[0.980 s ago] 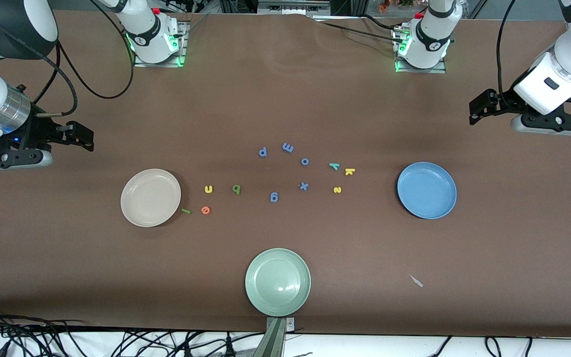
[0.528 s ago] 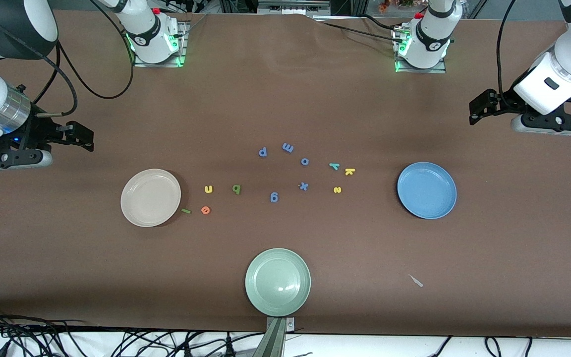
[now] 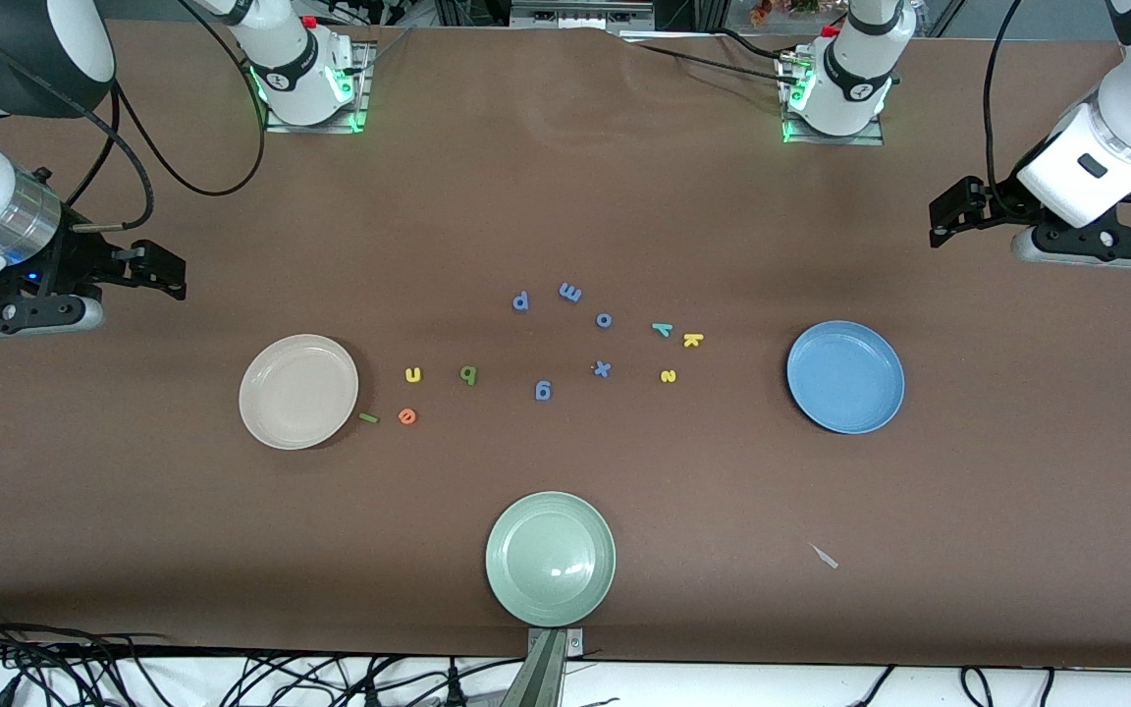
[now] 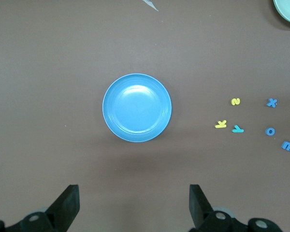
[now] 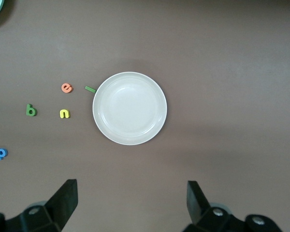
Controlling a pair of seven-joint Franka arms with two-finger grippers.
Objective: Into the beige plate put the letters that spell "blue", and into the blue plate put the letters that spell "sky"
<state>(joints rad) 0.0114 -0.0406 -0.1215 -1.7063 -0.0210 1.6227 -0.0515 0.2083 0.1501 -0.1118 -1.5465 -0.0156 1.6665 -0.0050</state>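
Note:
The beige plate [image 3: 298, 391] lies empty toward the right arm's end, the blue plate [image 3: 845, 376] empty toward the left arm's end. Beside the beige plate lie the green l [image 3: 368, 417], orange e [image 3: 407, 416], yellow u [image 3: 413, 374] and dark green b [image 3: 468, 374]. Closer to the blue plate are the yellow s [image 3: 668, 376], yellow k [image 3: 691, 340] and teal y [image 3: 662, 329]. My left gripper [image 4: 134, 191] hangs open, high over bare table beside the blue plate [image 4: 137, 107]. My right gripper [image 5: 131, 188] is open too, high over bare table beside the beige plate [image 5: 129, 108].
A sage green plate [image 3: 550, 558] sits near the table's front edge. Blue letters p [image 3: 520, 300], m [image 3: 570, 292], o [image 3: 604, 319], x [image 3: 602, 368] and g [image 3: 543, 390] lie between the two groups. A small pale scrap [image 3: 824, 556] lies nearer the camera than the blue plate.

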